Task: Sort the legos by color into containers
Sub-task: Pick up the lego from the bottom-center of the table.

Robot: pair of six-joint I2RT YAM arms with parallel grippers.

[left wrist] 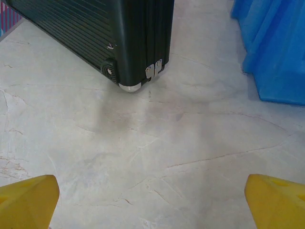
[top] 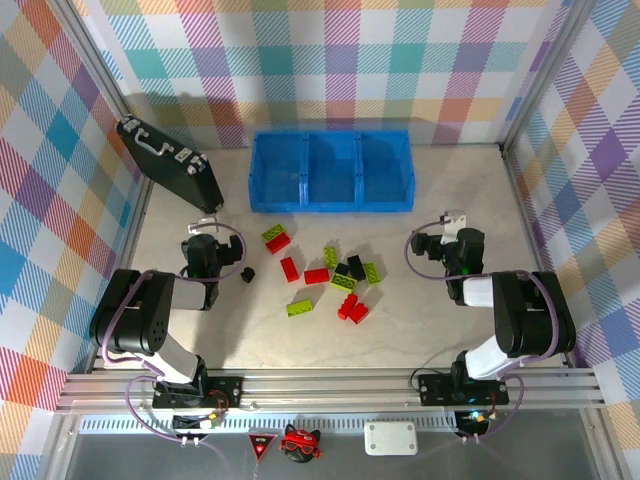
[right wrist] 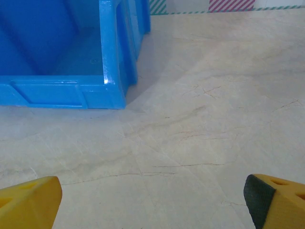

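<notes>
The legos lie scattered on the table's middle in the top view: lime green ones (top: 273, 233), red ones (top: 316, 275) and black ones (top: 355, 266), with one small black piece (top: 247, 273) off to the left. Behind them stand the containers (top: 330, 190), three joined blue compartments, whose corner shows in the left wrist view (left wrist: 279, 57) and right wrist view (right wrist: 57, 91). My left gripper (top: 204, 222) (left wrist: 152, 205) is open over bare table, left of the bricks. On the bricks' right, my right gripper (top: 452, 224) (right wrist: 152, 205) is open too, nothing between its fingers.
A black briefcase (top: 170, 160) (left wrist: 109, 33) with silver latches lies at the back left, its corner just ahead of my left gripper. Checked walls close in the table on three sides. Bare table lies between the bricks and the bins.
</notes>
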